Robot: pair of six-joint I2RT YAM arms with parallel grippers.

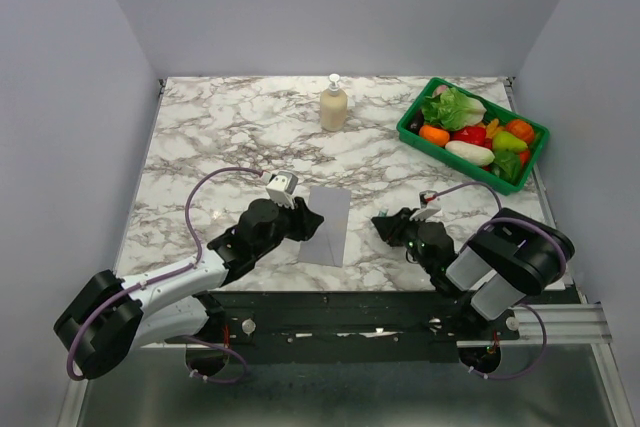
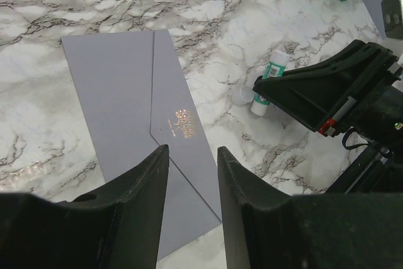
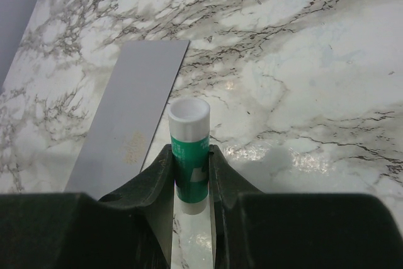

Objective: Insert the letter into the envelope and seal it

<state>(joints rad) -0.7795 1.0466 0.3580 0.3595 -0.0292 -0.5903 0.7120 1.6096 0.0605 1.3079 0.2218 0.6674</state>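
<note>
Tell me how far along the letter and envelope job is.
Done, apparently: no letter shows, so it is probably inside the envelope, which lies flat with its flap folded down. In hand: the right gripper grips a glue stick; the left gripper hovers open over the envelope. Left: whether the flap is sealed cannot be told.

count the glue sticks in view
1. The green glue stick is gripped in the right tool, just right of the grey envelope. No other shows, though the vegetables in the green bin could hide one.
</note>
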